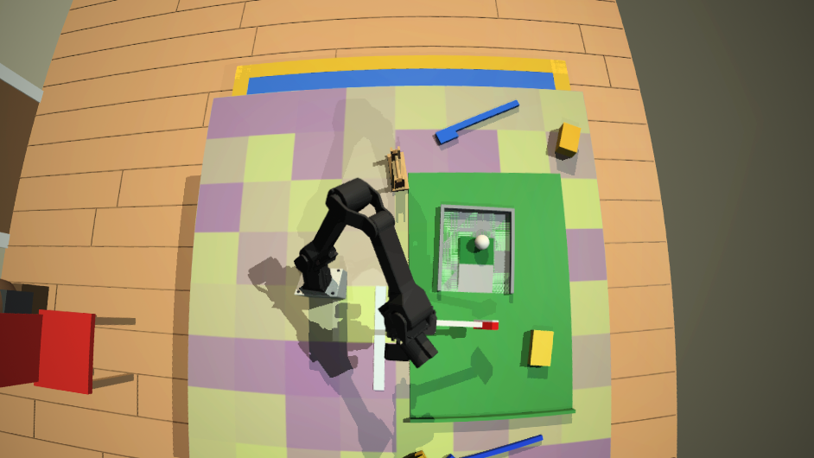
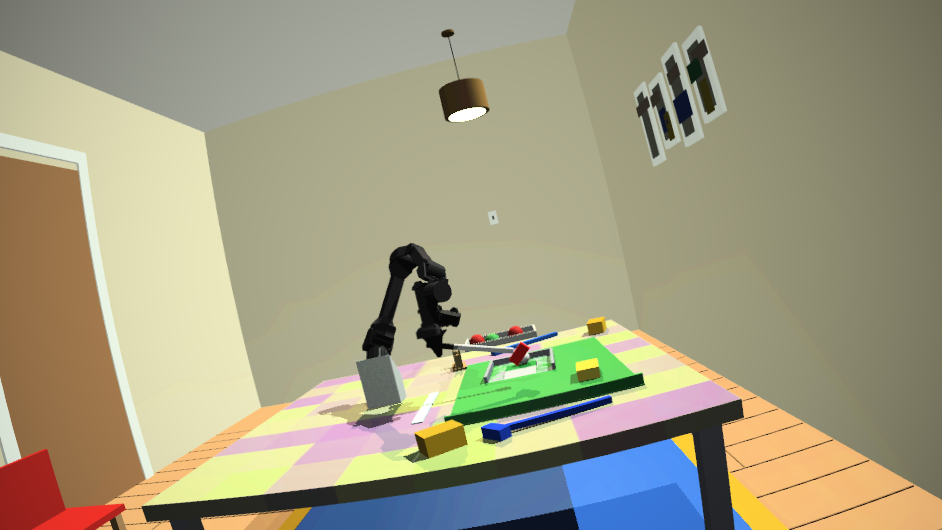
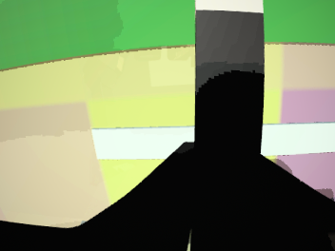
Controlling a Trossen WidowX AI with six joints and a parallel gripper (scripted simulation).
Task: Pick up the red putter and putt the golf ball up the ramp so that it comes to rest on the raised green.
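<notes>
With the gripper clamped tight on the red putter, whose head reaches sideways off it, the golf ball sits well beyond on the raised green, apparently at rest, so little seems left.

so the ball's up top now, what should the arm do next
Probably just hold the red putter steady, or ease it back from the ramp. The golf ball already sits on the raised green inside the grey frame, and the pincer is shut on the putter's shaft, so another stroke could knock it off.
</notes>
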